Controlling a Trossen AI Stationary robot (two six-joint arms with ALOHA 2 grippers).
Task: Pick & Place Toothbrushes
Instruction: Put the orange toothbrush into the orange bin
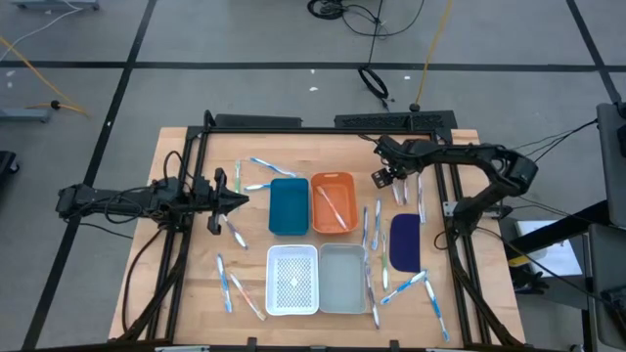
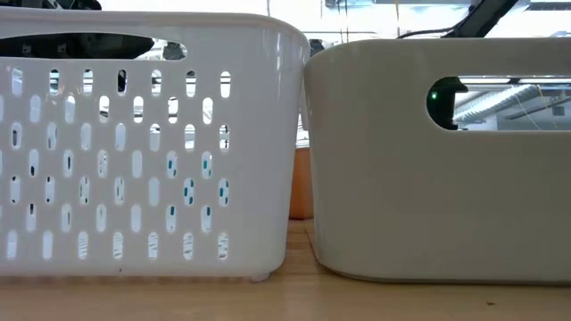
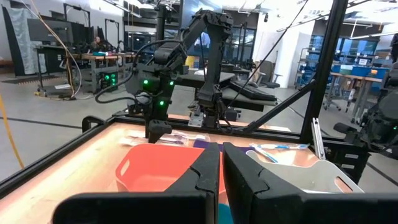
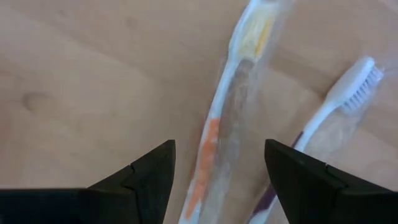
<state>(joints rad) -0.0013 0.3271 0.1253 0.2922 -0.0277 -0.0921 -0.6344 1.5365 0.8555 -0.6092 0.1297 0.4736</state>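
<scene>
**Orange Tray Has a Brush In It**

Orange, blue, white and grey: four trays sit in the middle of my wood table (image 1: 176, 166). The orange tray (image 1: 333, 202) holds one toothbrush. The blue tray (image 1: 289, 206) looks bare inside. The white tray (image 1: 292, 279) has holes all over it, and I cannot tell if anything lies in it. The grey tray (image 1: 341, 278) looks bare too. Many more brushes lie loose on the wood all around the trays, and some lie near a dark blue pad (image 1: 405, 242).

My right claw (image 4: 217, 165) hangs low over the far right part of the table. Its fingers are wide apart and hold nothing. Right under it lies an orange brush (image 4: 227, 118), with a white brush (image 4: 336, 99) just beside it.

My left claw (image 1: 235, 200) waits just left of the blue tray. It is closed tight and holds nothing.
</scene>
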